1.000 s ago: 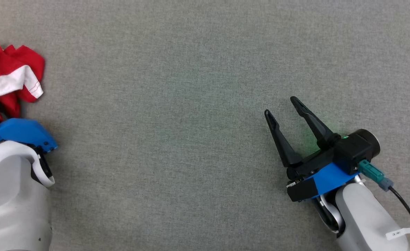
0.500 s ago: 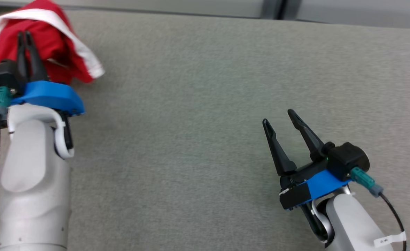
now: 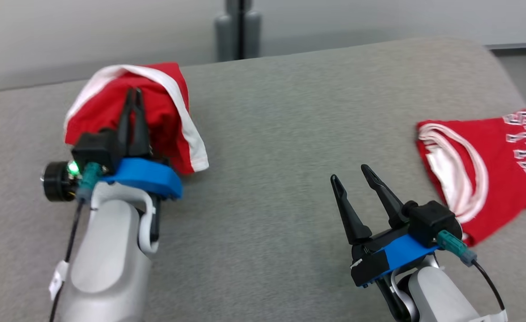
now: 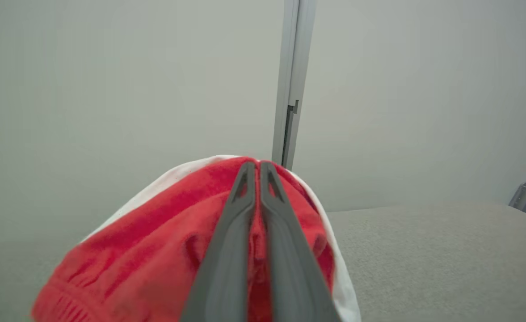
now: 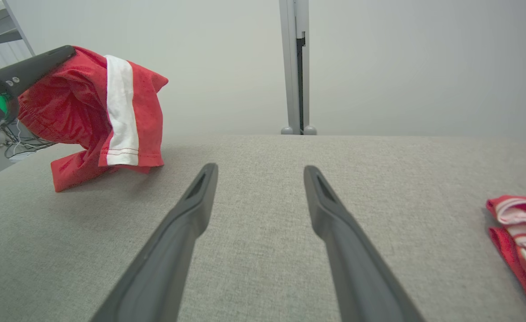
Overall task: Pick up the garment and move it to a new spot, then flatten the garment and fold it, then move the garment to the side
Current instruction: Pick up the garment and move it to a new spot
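Well, your left gripper (image 3: 134, 93) pinches the red garment (image 3: 166, 105); its hem may drag, so lift higher. Your right gripper (image 3: 349, 173) is spread wide, empty.

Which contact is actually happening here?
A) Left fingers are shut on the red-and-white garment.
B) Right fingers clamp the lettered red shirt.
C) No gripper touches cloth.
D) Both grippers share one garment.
A: the left gripper has its fingers pinched together in the red-and-white garment, which hangs from them; the right gripper stands open, holding nothing.
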Available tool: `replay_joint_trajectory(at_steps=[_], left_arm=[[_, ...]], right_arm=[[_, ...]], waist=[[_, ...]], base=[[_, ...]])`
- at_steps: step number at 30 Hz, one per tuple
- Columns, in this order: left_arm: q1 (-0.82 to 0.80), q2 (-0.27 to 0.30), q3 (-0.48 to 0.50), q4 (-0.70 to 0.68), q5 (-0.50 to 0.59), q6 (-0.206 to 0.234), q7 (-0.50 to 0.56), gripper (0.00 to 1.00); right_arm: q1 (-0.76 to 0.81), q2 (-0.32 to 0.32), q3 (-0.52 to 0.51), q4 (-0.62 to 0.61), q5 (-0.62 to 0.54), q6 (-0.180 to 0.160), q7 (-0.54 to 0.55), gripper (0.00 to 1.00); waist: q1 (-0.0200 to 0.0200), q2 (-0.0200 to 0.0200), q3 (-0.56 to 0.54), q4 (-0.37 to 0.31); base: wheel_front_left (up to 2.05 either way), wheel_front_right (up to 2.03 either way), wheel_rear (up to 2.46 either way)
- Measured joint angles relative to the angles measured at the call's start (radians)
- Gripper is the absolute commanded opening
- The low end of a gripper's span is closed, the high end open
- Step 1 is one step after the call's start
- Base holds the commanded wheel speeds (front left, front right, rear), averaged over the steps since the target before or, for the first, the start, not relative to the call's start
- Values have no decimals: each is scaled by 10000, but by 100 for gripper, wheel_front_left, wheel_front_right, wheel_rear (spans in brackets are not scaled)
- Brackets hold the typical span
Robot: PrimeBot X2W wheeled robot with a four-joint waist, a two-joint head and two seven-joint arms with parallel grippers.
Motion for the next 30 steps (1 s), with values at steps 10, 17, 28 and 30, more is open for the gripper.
replay_joint_trajectory(at_steps=[10,17,28,30], left_arm=[[1355,-36,-2100,-303,-1509,849,-2,0],[2296,-21,-2458,-77,-1281,1358,-2,100],[4491,-19,-1135,-1185,-414,1697,-2,100],[4967,-17,-867,-1419,-280,1697,-2,100]], right_arm=[[201,38,-75,65,88,0,0,100],[308,54,-151,134,232,0,0,100],[950,59,-226,410,261,0,0,100],[1138,65,-219,460,244,0,0,100]], waist=[[-1,0,-344,-1075],[1,1,-570,-727],[-1,-1,-1779,-74],[-2,-1,-1966,-23]], base=[[0,0,0],[0,0,0],[0,0,0],[0,0,0]])
